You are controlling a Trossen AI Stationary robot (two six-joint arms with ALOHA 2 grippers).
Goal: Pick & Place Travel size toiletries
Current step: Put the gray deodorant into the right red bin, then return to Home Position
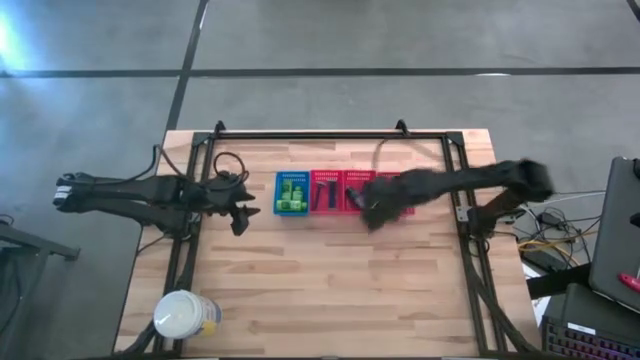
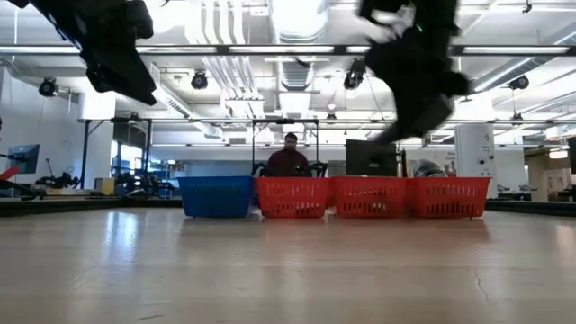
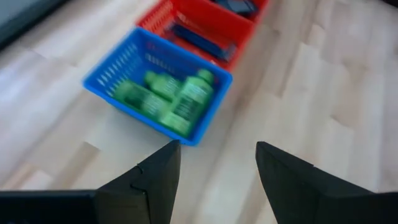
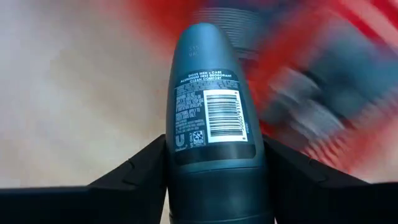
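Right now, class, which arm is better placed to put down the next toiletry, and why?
The right. Its gripper is shut on a grey deodorant beside the red baskets. The left gripper is open and holds nothing, near the blue basket.

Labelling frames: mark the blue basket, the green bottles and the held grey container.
blue basket (image 3: 118, 65), left wrist view, mesh wall.
green bottles (image 3: 186, 102), left wrist view, label.
grey container (image 4: 211, 118), right wrist view, barcode label.

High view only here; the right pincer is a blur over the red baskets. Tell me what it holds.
Observer: The right pincer is shut on a grey oval container, barcode label facing the wrist camera.
Operator: Now report the left pincer.
Observer: The left pincer is open and empty, pointed toward the blue basket with the green bottles.
Operator: Give me their height.
Observer: In the low view, both hang well above the table.
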